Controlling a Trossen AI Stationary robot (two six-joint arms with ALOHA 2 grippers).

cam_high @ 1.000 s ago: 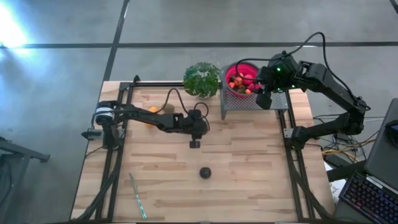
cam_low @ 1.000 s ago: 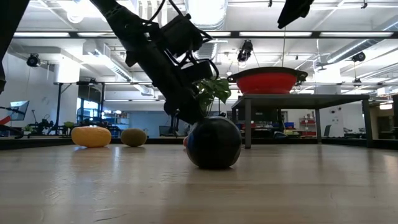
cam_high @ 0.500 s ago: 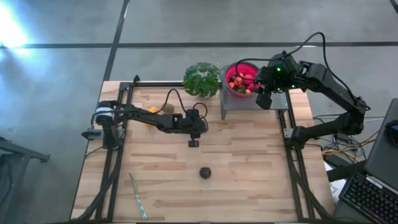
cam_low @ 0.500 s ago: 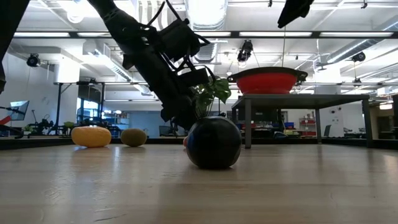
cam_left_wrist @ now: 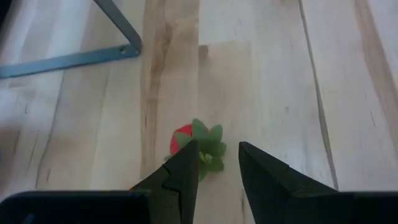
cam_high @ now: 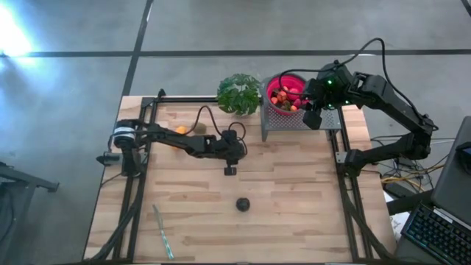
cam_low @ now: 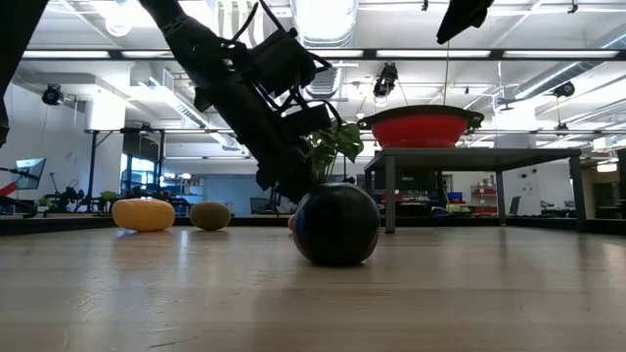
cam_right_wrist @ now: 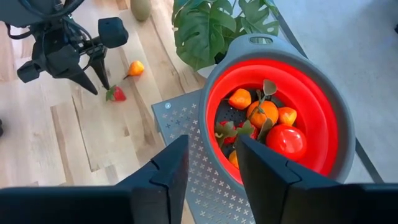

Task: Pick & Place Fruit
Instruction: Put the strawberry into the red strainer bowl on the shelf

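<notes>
My left gripper [cam_high: 229, 170] is open and points down over a red strawberry with green leaves [cam_left_wrist: 182, 138] that lies on the table's middle; its fingers stand on either side of the leaves. The right wrist view shows the strawberry [cam_right_wrist: 116, 94] beside one fingertip. My right gripper [cam_high: 312, 118] is open and hovers over the red bowl [cam_right_wrist: 323, 99], which holds several fruits, including a red apple [cam_right_wrist: 287, 140]. A dark round fruit [cam_high: 242, 204] rests nearer the near edge. An orange piece [cam_high: 181, 129] and a kiwi [cam_low: 210, 215] lie under the left arm. My left gripper comes at the strawberry from above, pointing down. One finger [cam_left_wrist: 183, 171] overlaps the strawberry's leafy end [cam_left_wrist: 208, 146] in the left wrist view. I cannot tell whether it touches the fruit, which lies on the table.
The bowl sits on a perforated metal stand [cam_high: 294, 121] at the far right. A leafy green plant [cam_high: 239, 93] stands left of it. A thin pale stick [cam_high: 163, 232] lies near the near left corner. A small orange fruit [cam_right_wrist: 135, 67] lies close to the strawberry.
In the low view my left gripper has shifted a little toward the table's left while staying low over the strawberry. The right arm and the fruits have kept still.
</notes>
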